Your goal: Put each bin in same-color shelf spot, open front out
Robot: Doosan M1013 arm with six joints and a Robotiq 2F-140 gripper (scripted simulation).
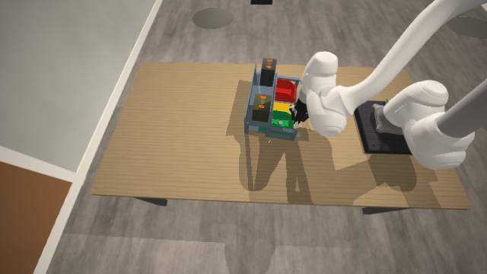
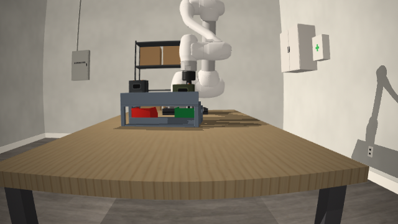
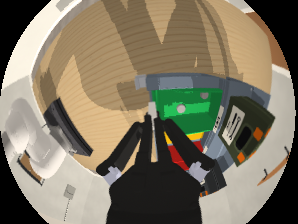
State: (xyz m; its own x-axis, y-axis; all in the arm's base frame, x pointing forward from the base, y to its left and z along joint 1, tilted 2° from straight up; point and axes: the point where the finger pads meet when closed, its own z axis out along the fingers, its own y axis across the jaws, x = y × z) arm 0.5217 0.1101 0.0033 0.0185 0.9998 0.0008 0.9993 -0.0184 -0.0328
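Count, top view: one grey shelf (image 1: 249, 100) on the counter (image 1: 179, 152). Colored bins in the shelf: three, namely one red bin (image 1: 285, 90), one yellow bin (image 1: 283, 106), one green bin (image 1: 281, 119). Dark boxes on the top board: two (image 1: 268, 72), (image 1: 262, 108). One arm; one gripper (image 1: 295, 113).

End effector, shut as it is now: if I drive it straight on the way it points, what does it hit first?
Most likely the green bin: the closed end effector points at it, fingertips right at its near edge. Whether they already touch is unclear.
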